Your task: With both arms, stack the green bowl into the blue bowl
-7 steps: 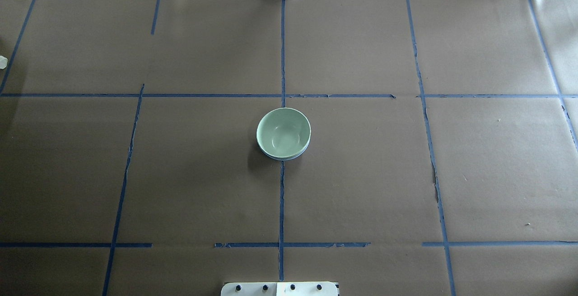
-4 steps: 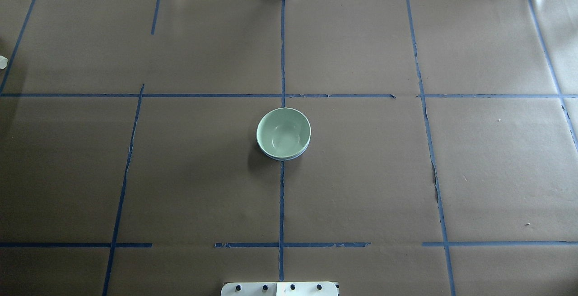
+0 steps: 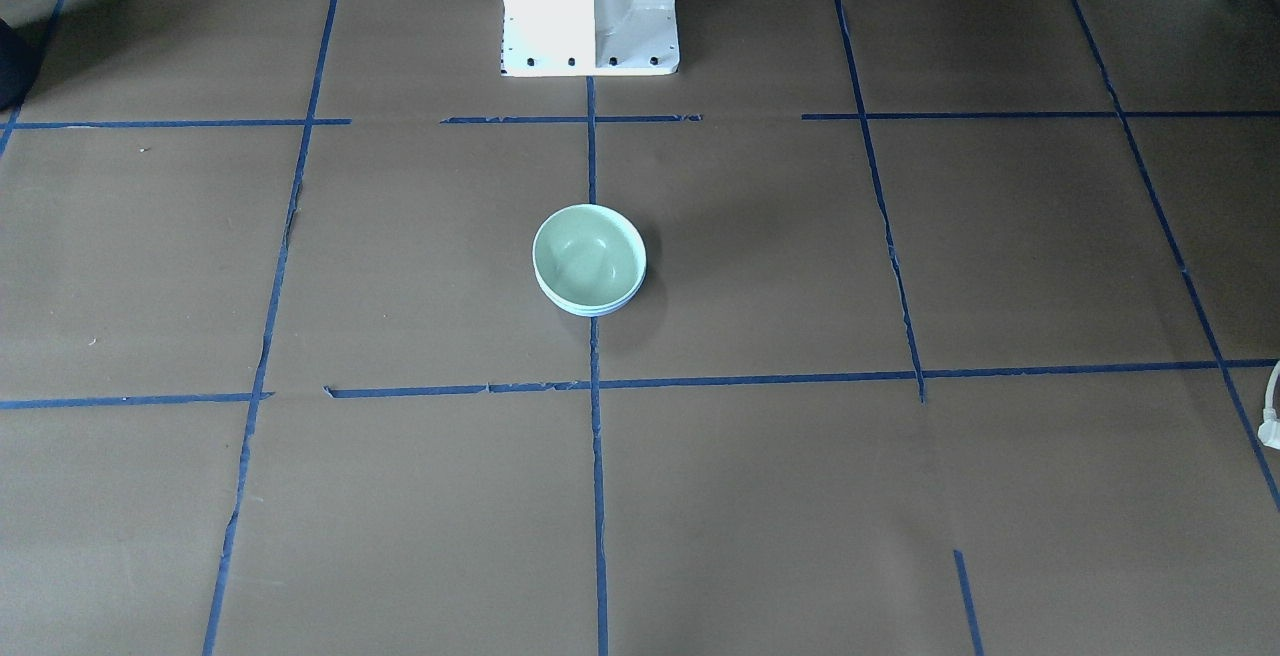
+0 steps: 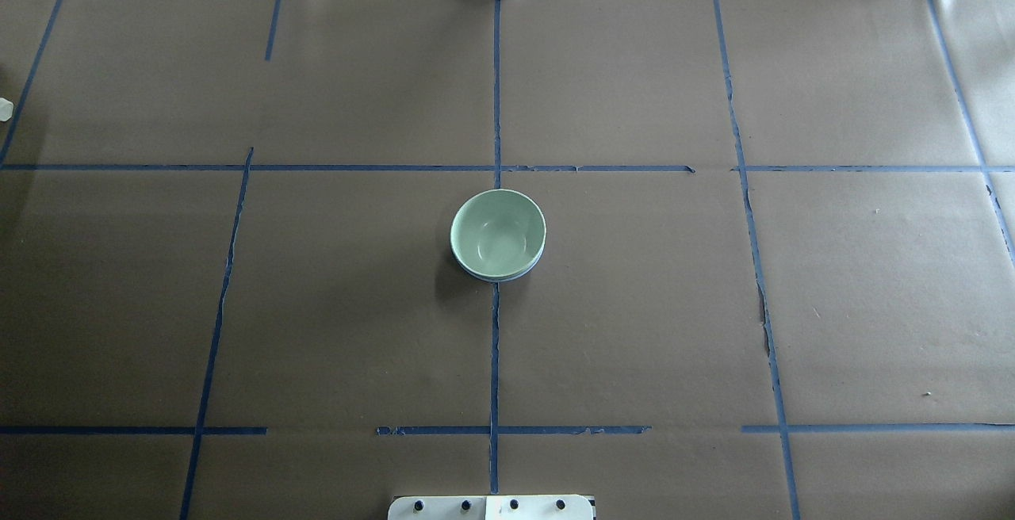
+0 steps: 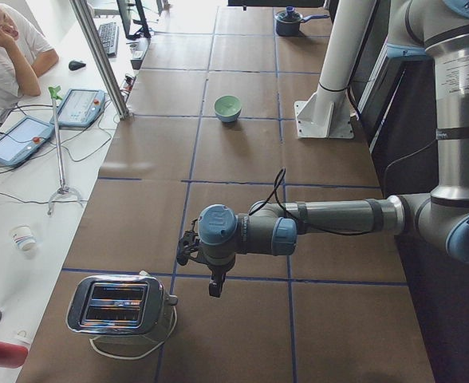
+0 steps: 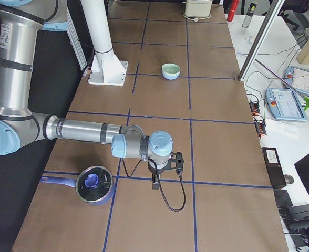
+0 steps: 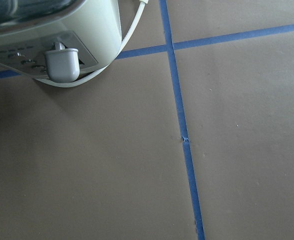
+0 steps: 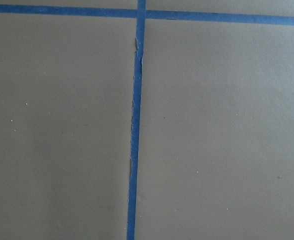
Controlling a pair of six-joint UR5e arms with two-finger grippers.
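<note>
The green bowl point(image 4: 498, 231) sits nested inside the blue bowl point(image 4: 509, 277) at the table's centre; only a thin pale-blue rim shows under it. The stack also shows in the front view, green bowl point(image 3: 588, 254) over the blue rim point(image 3: 592, 311), and small in both side views. Neither arm is near it. My left gripper point(image 5: 190, 246) hangs low over the table's left end beside a toaster. My right gripper point(image 6: 177, 160) hangs low over the right end. They show only in the side views, and both are open. No fingers show in the wrist views.
A chrome toaster point(image 5: 123, 307) with a white cord stands by the left gripper and shows in the left wrist view point(image 7: 52, 35). A blue-lidded pot point(image 6: 94, 185) lies near the right arm. The white pedestal point(image 3: 590, 6) stands on the near side of the bowls. A seated operator point(image 5: 3, 48) is at the far side.
</note>
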